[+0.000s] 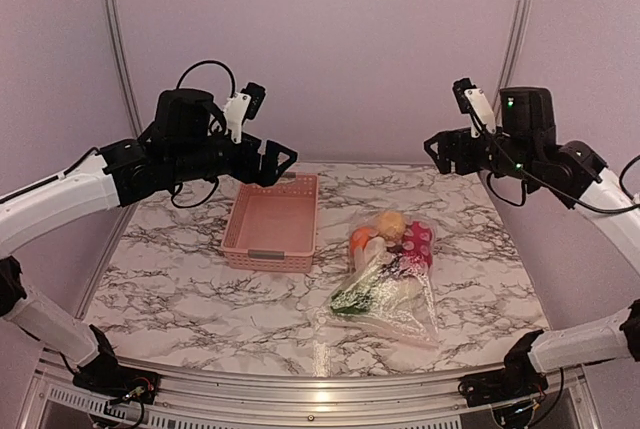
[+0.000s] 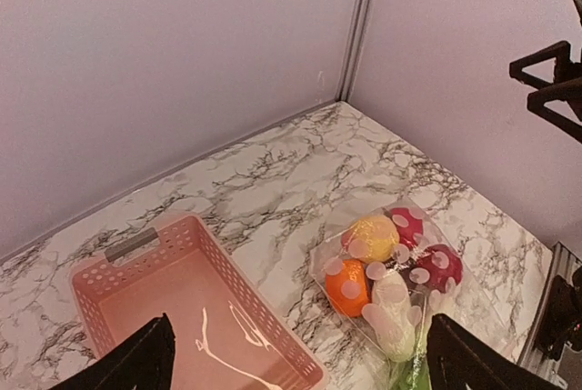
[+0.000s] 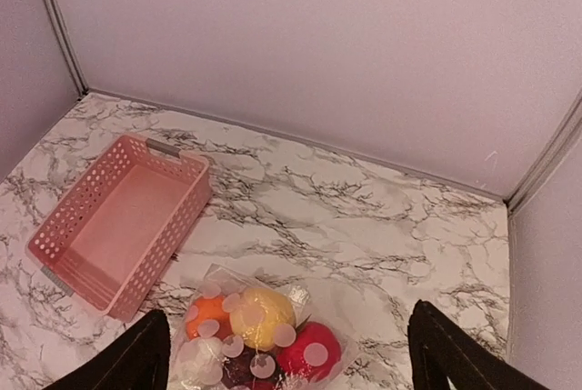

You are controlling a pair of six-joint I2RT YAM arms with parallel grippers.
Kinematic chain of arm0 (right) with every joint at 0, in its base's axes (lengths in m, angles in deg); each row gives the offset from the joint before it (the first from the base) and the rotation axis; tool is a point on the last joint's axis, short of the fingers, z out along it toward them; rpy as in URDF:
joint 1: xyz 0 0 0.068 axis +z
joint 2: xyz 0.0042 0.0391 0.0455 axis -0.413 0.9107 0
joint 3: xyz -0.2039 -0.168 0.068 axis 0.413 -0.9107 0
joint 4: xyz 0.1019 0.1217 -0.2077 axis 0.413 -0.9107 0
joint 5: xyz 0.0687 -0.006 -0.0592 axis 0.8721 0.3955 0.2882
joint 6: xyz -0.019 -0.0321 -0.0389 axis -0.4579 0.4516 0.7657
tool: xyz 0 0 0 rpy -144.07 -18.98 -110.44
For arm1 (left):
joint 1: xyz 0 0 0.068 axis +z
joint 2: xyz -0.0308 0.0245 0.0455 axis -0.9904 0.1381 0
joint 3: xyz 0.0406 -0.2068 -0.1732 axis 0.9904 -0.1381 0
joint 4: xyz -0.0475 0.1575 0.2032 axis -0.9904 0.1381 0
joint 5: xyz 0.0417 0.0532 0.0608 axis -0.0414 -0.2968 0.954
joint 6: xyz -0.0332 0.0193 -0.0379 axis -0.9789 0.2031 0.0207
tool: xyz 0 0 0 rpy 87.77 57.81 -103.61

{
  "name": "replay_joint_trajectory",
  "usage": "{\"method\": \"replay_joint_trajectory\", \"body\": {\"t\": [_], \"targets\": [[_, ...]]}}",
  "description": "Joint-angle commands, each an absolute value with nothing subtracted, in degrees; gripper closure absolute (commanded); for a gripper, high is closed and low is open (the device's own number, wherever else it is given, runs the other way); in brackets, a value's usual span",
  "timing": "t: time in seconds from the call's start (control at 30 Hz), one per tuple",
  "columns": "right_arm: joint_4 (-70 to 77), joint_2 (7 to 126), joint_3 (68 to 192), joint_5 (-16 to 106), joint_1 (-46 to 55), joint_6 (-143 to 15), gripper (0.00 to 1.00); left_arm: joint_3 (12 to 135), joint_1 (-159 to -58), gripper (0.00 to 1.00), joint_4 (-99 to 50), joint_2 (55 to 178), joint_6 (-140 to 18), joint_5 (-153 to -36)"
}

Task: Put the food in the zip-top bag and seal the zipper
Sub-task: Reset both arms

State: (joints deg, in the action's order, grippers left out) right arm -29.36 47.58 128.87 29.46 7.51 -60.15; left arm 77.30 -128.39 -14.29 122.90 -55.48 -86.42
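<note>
Top view: the zip-top bag (image 1: 395,294) is lying right of centre on the marble table (image 1: 180,279) with the food (image 1: 390,234) inside it. The pink lattice basket (image 1: 268,255) is sitting just left of it, apart. The left gripper (image 1: 283,162) and right gripper (image 1: 437,149) are hovering high at the far side, jaws apart, gripping nothing.

Left wrist view: its fingers (image 2: 136,363) are standing wide apart. The bag is showing a yellow piece (image 2: 373,237), an orange piece (image 2: 346,288) and a red piece (image 2: 441,267).

Right wrist view: its fingers (image 3: 455,354) are spreading wide above the bag. The zipper is proving too faint to make out.
</note>
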Motion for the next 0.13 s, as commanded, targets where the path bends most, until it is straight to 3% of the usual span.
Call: {"method": "replay_joint_trajectory", "body": {"t": [0.0, 0.1], "targets": [[-26.2, 54.4, 132.4, 11.2, 7.3, -67.8, 0.13, 76.2, -127.4, 0.01, -11.5, 119.9, -61.2, -66.3], [-26.2, 58.0, 135.8, 6.7, 7.3, -69.9, 0.14, 76.0, -126.6, 0.01, -11.7, 117.6, -59.6, -60.9]]}}
